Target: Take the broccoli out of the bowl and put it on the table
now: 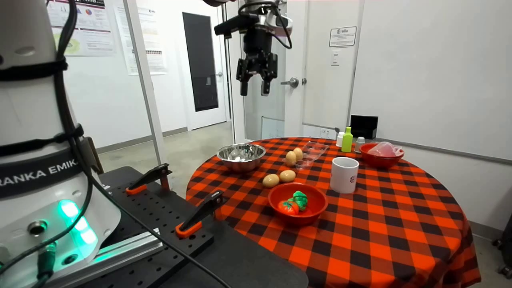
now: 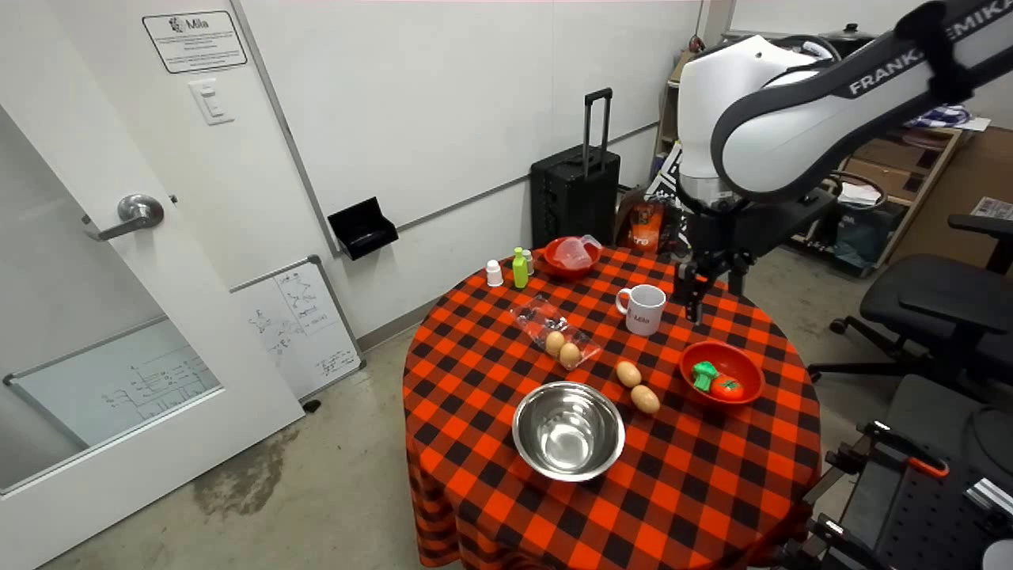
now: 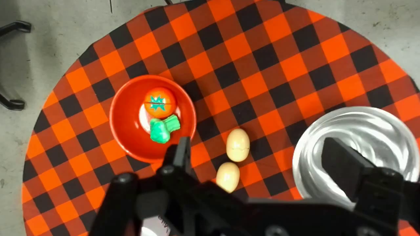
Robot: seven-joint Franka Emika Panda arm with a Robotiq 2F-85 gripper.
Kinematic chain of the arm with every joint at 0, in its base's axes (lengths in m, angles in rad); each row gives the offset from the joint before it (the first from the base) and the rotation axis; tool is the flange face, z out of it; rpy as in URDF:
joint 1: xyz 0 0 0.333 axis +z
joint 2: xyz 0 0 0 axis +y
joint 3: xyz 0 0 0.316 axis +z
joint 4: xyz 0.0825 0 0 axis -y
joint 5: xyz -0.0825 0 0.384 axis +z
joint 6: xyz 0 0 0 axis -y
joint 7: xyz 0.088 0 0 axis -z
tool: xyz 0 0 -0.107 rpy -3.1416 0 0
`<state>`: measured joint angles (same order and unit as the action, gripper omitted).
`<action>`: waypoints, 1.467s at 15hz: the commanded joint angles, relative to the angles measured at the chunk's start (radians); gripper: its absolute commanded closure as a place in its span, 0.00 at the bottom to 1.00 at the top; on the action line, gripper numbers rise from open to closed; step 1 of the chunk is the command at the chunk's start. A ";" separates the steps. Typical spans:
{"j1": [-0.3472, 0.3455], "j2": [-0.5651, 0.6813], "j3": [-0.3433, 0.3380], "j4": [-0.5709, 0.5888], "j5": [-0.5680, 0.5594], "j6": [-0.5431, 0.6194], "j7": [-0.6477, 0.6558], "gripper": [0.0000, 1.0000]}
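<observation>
The bright green broccoli lies in the shallow red bowl beside an orange tomato; the broccoli (image 1: 301, 201) (image 2: 704, 377) (image 3: 159, 131) shows in both exterior views and the wrist view. The red bowl (image 1: 318, 214) (image 2: 752, 368) (image 3: 126, 111) stands on the round table (image 1: 380, 244) (image 2: 475, 404) (image 3: 288, 65) with its red-and-black checked cloth. My gripper (image 1: 254, 90) (image 2: 715, 302) (image 3: 257, 147) is open and empty, high above the table and pointing down. In the wrist view the bowl is ahead and left of its fingers, and one fingertip overlaps the bowl's rim in the picture only.
Two eggs (image 1: 279, 178) (image 3: 238, 145) lie next to the bowl. A steel bowl (image 2: 526, 443) (image 3: 300, 144), a white mug (image 1: 344, 174) (image 2: 645, 313) and a clear carton (image 1: 314, 152) with two eggs stand around. Small bottles (image 1: 347, 141) and another red bowl (image 1: 380, 161) are at the back.
</observation>
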<state>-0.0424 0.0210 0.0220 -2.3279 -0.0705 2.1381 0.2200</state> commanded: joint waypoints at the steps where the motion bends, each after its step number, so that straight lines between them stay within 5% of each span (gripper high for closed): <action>1: -0.029 0.134 -0.062 0.072 0.017 0.071 -0.025 0.00; 12: -0.073 0.364 -0.146 0.141 0.099 0.171 0.002 0.00; 16: -0.097 0.401 -0.114 0.150 0.202 0.159 -0.061 0.00; 22: -0.059 0.423 -0.129 0.147 0.153 0.164 -0.034 0.00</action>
<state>-0.1256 0.4186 -0.0993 -2.1926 0.1070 2.3005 0.1865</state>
